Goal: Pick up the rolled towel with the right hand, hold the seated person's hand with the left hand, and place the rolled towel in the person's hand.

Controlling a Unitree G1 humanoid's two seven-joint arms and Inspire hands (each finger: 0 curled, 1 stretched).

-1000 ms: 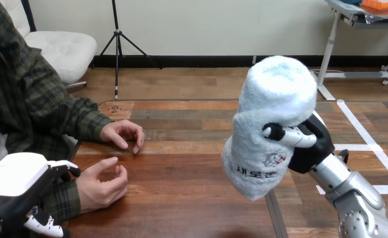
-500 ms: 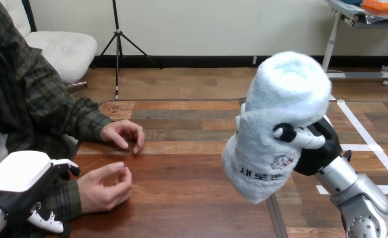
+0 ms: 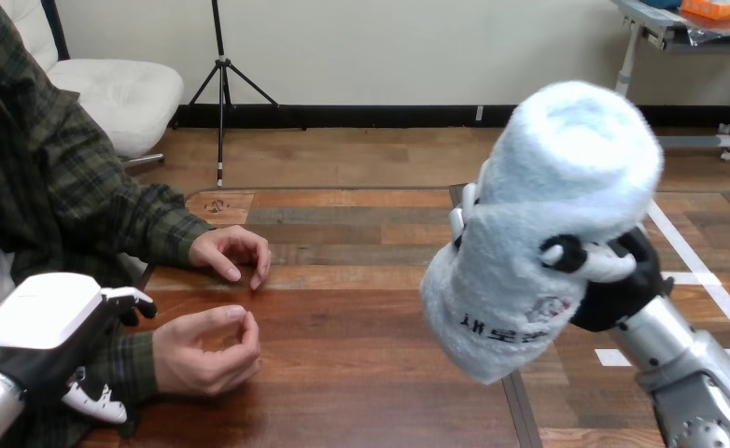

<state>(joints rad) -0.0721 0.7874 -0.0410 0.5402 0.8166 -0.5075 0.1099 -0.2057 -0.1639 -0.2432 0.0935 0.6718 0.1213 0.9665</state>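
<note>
The rolled white towel point(image 3: 539, 233) is held up in the air over the table's right side, tilted, with its round end toward the top right. My right hand point(image 3: 618, 285) is shut on it from behind, thumb across its front. At the lower left my left hand point(image 3: 39, 313) is half open beside the person's wrist in the plaid sleeve. Just right of it, the person's near hand point(image 3: 203, 350) rests on the table with loosely curled fingers, well left of the towel.
The person's other hand point(image 3: 231, 252) rests fingertips-down on the wooden table point(image 3: 361, 383), farther back. Bare tabletop lies between the person's hands and the towel. A dark strip on the table runs under the towel.
My right hand has raised the towel up and to the right, nearer the camera. The person's near hand has slid slightly right, and my left hand has moved with it.
</note>
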